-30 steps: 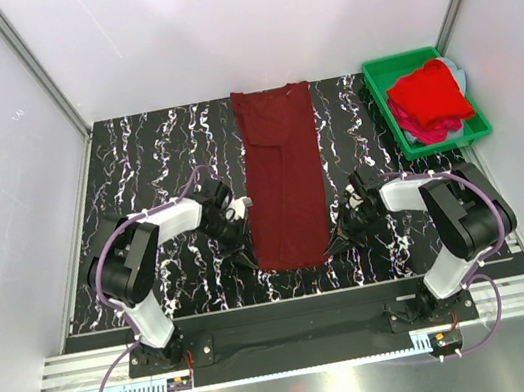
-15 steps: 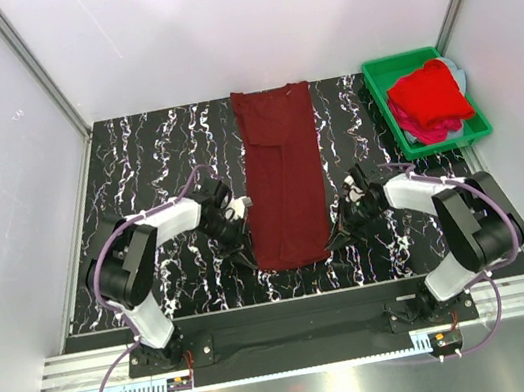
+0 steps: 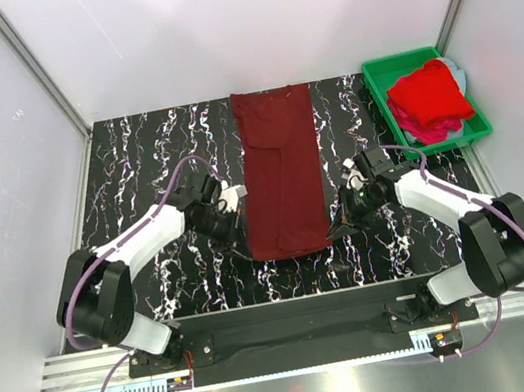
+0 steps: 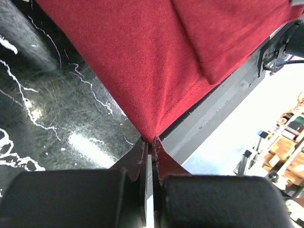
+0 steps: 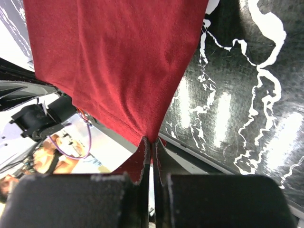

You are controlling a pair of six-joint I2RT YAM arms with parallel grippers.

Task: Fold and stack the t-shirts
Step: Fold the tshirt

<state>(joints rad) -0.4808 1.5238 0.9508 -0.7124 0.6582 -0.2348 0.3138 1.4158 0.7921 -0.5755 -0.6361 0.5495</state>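
**Ann:** Both arms have lifted their grippers higher over the table (image 3: 135, 168) than a second ago. The near hem of the maroon t-shirt (image 3: 283, 172) has risen with them.

**Ben:** What is the left gripper (image 3: 247, 247) doing?

**Ann:** It is pinched tight on the shirt's near left corner. In its wrist view the cloth is gathered to a point right at the tips and fans out from there.

**Ben:** And the right gripper (image 3: 335, 232)?

**Ann:** The same on the near right corner. The jaws are closed with only a sliver between them, and the red cloth is nipped in that sliver.

**Ben:** Where does the shirt lie?

**Ann:** Down the middle of the table as a long narrow strip with its sides folded in. The far end is at the back edge and the near end is held between the two grippers.

**Ben:** The other shirts?

**Ann:** A red t-shirt (image 3: 430, 95) sits heaped in the green bin (image 3: 385, 113) at the far right corner. A pink t-shirt (image 3: 429, 133) peeks out beneath it, well apart from both grippers.
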